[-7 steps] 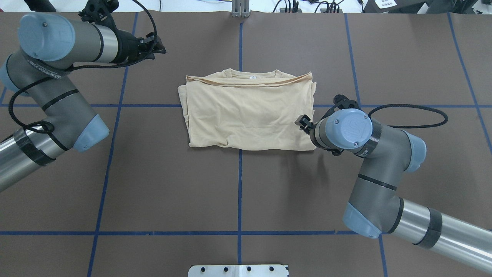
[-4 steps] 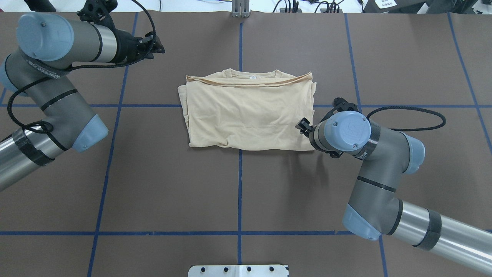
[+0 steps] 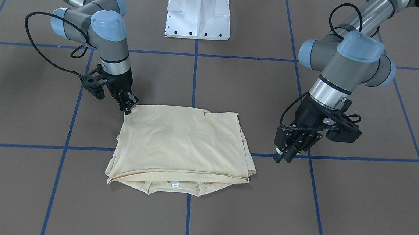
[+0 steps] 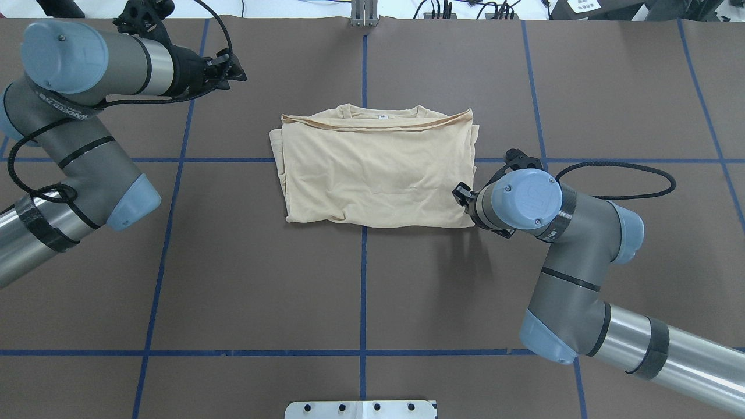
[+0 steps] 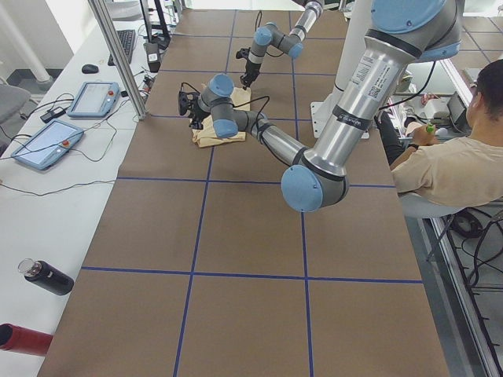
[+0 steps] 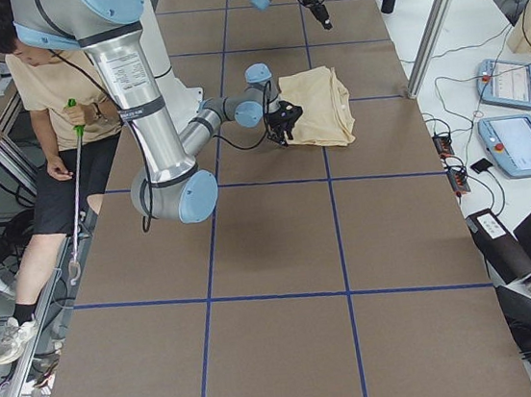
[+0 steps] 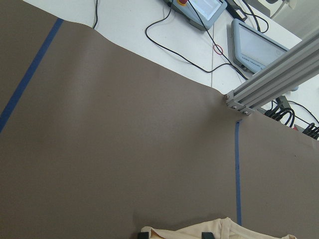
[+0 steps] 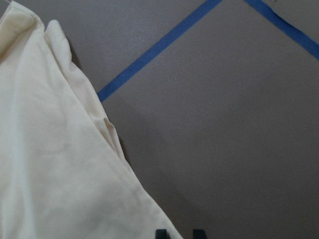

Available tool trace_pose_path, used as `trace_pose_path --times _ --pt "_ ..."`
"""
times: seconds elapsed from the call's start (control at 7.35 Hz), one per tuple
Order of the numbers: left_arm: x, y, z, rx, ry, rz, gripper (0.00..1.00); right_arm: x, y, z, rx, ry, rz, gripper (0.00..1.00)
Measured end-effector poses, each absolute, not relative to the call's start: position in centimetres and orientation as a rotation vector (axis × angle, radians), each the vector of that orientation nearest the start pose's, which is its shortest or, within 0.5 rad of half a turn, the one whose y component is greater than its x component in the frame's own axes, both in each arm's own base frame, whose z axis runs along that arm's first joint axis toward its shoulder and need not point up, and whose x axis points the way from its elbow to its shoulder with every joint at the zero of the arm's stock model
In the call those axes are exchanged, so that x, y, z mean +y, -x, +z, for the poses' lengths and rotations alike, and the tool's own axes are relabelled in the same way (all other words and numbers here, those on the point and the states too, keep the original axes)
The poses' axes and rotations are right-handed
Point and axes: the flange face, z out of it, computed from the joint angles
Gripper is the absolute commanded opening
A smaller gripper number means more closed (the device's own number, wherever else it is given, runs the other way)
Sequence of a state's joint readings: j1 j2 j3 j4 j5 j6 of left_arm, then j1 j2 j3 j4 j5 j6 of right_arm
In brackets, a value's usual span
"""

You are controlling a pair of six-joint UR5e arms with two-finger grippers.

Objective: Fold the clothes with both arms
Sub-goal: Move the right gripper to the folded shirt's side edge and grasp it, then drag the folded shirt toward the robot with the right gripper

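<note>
Table (image 4: 233, 279): brown top, blue tape grid (image 4: 363, 291). On it I log one folded cream T-shirt (image 4: 375, 174), centre; white base plate (image 4: 361, 409), near edge, apparently bolted.

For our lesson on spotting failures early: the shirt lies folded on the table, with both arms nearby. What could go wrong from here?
1. The right hand sits at the very corner of the shirt. It may pinch only the top layer, or nothing, and the stacked layers could slide apart.
2. The left hand hangs over bare table, apart from the shirt. If the right hand pulls alone, the fold may go crooked.
</note>
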State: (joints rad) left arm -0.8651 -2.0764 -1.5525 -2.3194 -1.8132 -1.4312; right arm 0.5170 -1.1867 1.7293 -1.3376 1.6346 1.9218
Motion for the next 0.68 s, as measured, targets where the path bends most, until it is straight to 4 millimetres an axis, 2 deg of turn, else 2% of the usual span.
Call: trace_pose_path --times 0.27,0.41,0.54,0.68 --pt "-58.5 -35.5 28.7 1.195 -0.412 -0.477 0.46 -41.7 48.0 35.0 -0.818 0.016 0.786 0.0" --pt "-58.3 -35.4 28.4 1.2 -0.414 -0.474 0.46 -40.3 46.1 34.5 -0.841 0.039 0.775 0.0" --pt "-57.9 -35.0 27.8 1.212 -0.417 -0.47 0.46 -37.9 43.8 34.0 -0.865 0.078 0.768 0.0" --pt "-57.0 -34.5 26.7 1.232 -0.416 -0.461 0.46 -34.6 42.6 33.6 -0.882 0.13 0.76 0.0"
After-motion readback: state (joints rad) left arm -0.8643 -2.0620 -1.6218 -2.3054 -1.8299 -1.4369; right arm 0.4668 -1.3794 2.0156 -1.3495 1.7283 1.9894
